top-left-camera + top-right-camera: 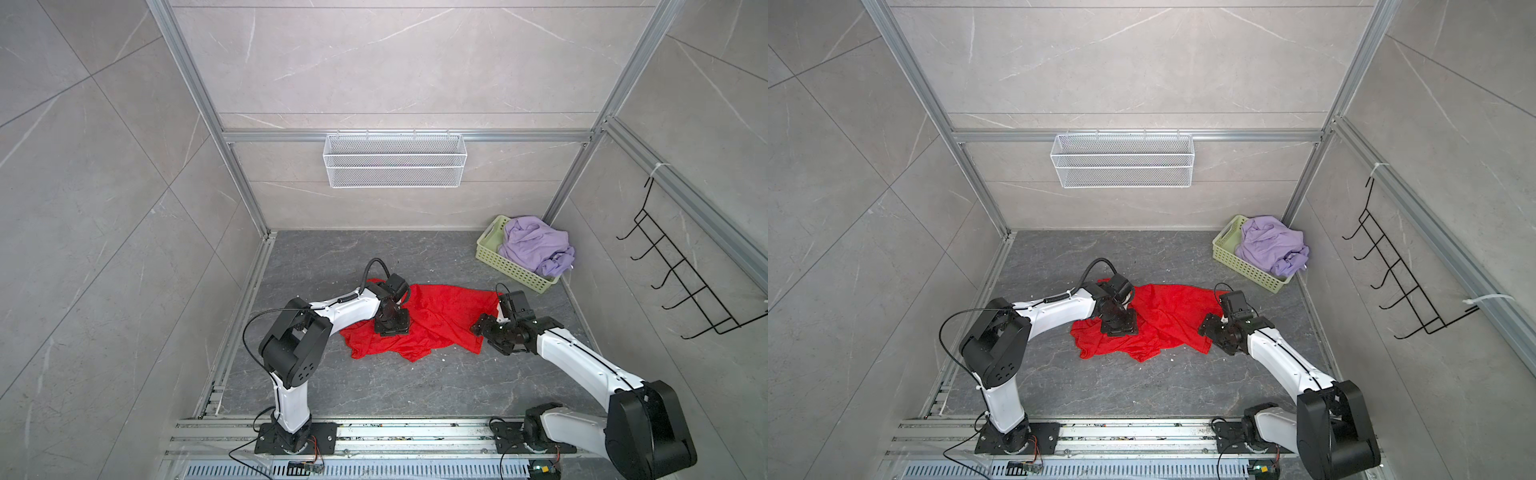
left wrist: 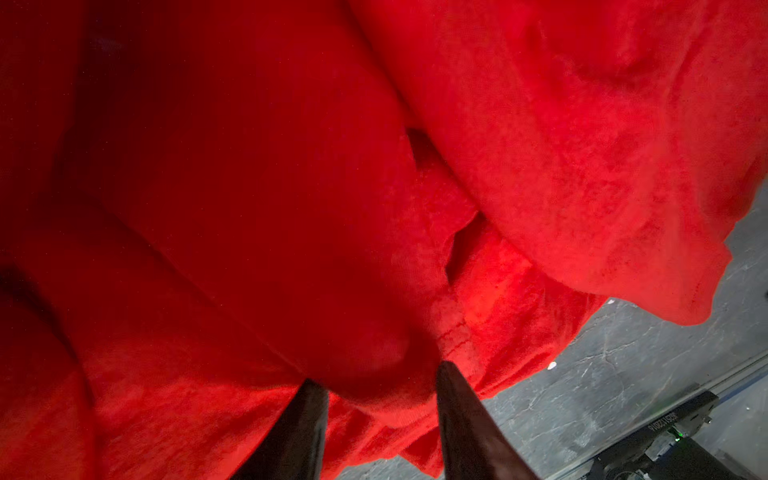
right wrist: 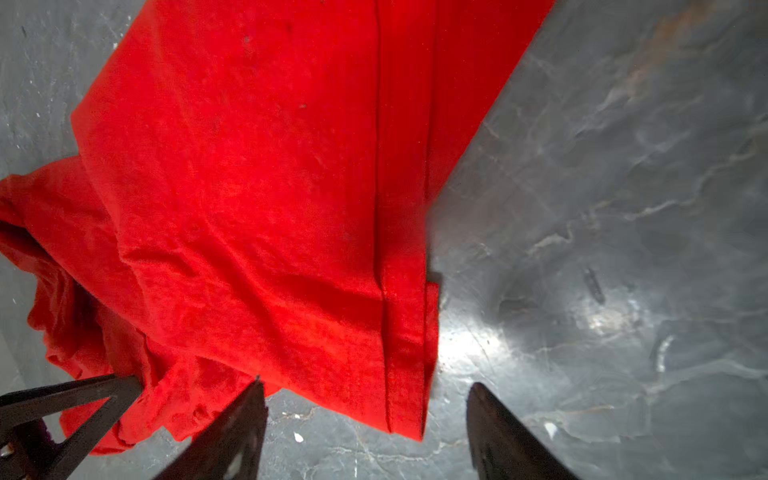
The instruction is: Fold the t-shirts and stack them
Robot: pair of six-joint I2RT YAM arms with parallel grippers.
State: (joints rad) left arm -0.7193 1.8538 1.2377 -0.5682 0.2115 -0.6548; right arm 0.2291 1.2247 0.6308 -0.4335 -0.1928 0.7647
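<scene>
Crimson folds of the red t-shirt (image 2: 249, 187) bulge between the half-parted fingers of the left claw (image 2: 376, 372); whether they pinch it, I cannot tell. The shirt lies crumpled on the grey surface (image 1: 415, 386) between both arms. The right claw (image 3: 366, 384) gapes wide, released, its tips straddling the shirt's hemmed corner. Farther right, the lilac t-shirt (image 1: 536, 245) sits heaped in a green basket (image 1: 515, 272).

Pale marble-tiled walls (image 1: 83, 166), dark stone floor (image 1: 374, 386), aluminium frame (image 1: 395, 136)
</scene>
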